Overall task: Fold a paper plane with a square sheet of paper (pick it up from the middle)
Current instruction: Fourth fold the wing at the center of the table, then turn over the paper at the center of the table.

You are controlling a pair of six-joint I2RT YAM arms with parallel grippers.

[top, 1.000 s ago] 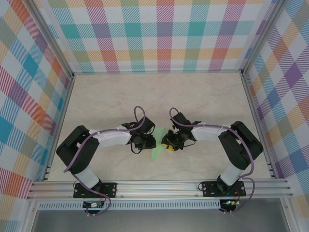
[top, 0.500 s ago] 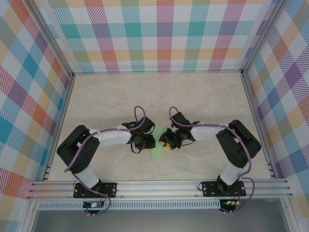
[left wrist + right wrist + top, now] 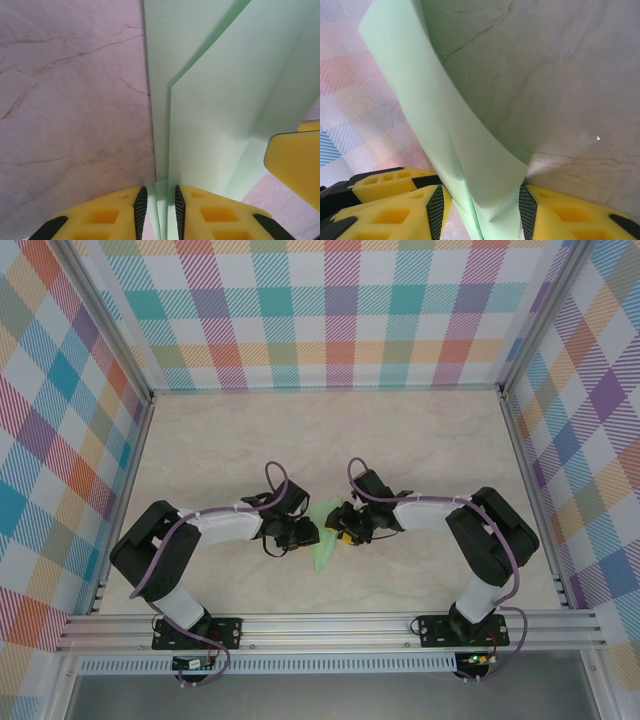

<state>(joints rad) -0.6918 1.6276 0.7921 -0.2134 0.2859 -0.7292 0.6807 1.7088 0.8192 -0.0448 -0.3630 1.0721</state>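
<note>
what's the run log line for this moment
stage: mid-fold | left gripper: part open at folded green paper | right gripper: open, jaws astride the paper

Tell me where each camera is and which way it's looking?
Top camera: above and behind the arms, looking down at the table; both arms, left end effector and right end effector show.
Left wrist camera: on the left arm, looking along its fingers at the paper there.
Right wrist camera: on the right arm, looking past its fingers at the paper.
All share the green paper.
</note>
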